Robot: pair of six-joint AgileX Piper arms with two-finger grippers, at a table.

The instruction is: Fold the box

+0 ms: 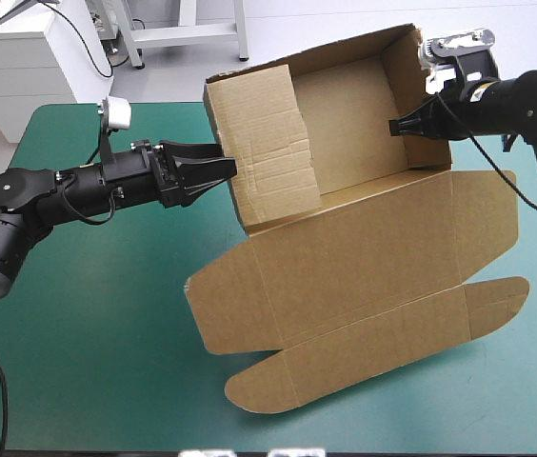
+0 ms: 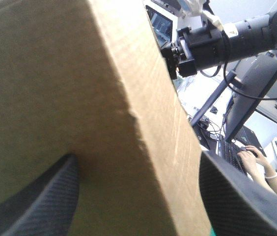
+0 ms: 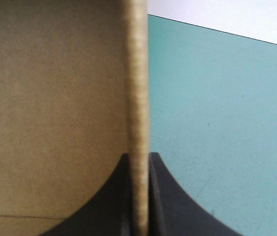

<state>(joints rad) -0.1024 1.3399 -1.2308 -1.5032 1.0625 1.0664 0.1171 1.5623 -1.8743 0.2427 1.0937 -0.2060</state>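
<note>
One brown box (image 1: pixel 345 257), centre to upper right of the high view: tray walls raised, lid hanging open above the teal-green cover (image 1: pixel 88 314). Two grippers, one per end wall. Right gripper (image 1: pixel 397 127) clamped on the right wall (presumably to steady the tray). Left gripper (image 1: pixel 223 169) spread wide, left wall between its fingers (image 2: pixel 35 196), unpinched; likely poised to tuck it.

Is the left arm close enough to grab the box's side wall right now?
Probably yes. The left gripper is open and straddles a raised wall of the box, with nothing between it and the board. The right gripper holds the opposite wall.
</note>
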